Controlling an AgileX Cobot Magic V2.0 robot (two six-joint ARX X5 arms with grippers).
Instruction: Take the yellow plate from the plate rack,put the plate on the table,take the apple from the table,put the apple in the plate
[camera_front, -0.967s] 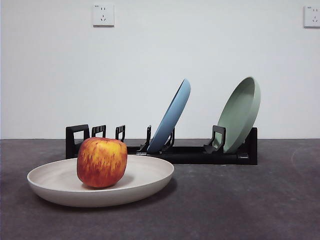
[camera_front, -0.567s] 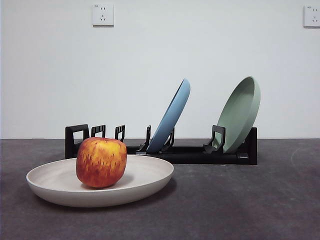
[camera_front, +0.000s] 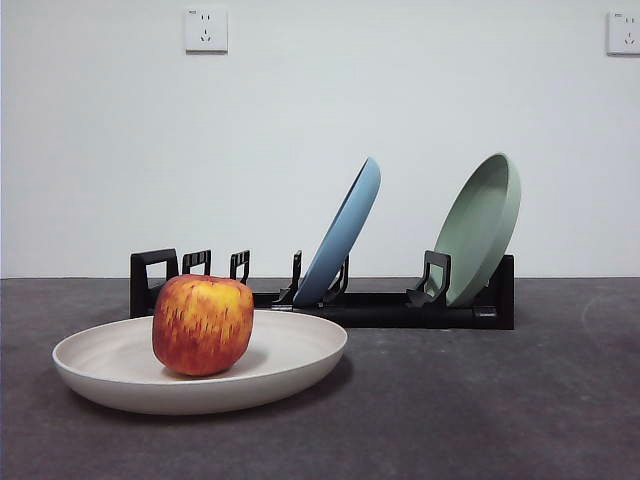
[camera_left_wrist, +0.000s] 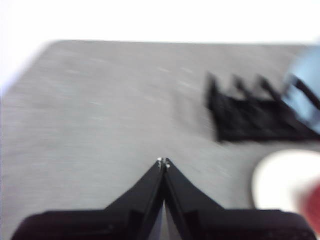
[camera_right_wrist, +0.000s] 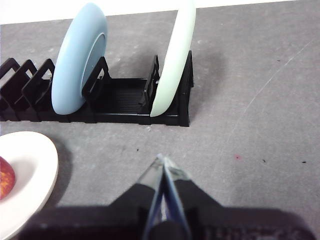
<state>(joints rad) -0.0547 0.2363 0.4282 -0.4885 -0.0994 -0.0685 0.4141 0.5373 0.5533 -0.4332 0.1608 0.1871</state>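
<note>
The yellow plate (camera_front: 290, 350) lies flat on the table (camera_front: 480, 400) at the front left. The apple (camera_front: 202, 324) stands upright in it, near its middle. The black plate rack (camera_front: 400, 305) stands behind them. My left gripper (camera_left_wrist: 163, 162) is shut and empty above bare table, away from the rack (camera_left_wrist: 250, 115) and the plate (camera_left_wrist: 280, 180); its view is blurred. My right gripper (camera_right_wrist: 161, 161) is shut and empty above the table in front of the rack (camera_right_wrist: 120, 102); the plate (camera_right_wrist: 30, 170) and the apple (camera_right_wrist: 5, 182) show at that view's edge. Neither gripper shows in the front view.
A blue plate (camera_front: 345, 235) and a sage-green plate (camera_front: 482, 228) lean in the rack's slots; both also show in the right wrist view, blue plate (camera_right_wrist: 80, 57), green plate (camera_right_wrist: 172, 57). A white wall with two sockets (camera_front: 206, 30) stands behind the table.
The plate, the apple and the rack have kept their places apart from a tiny shift of the picture. No arm shows in the front view in any frame.
</note>
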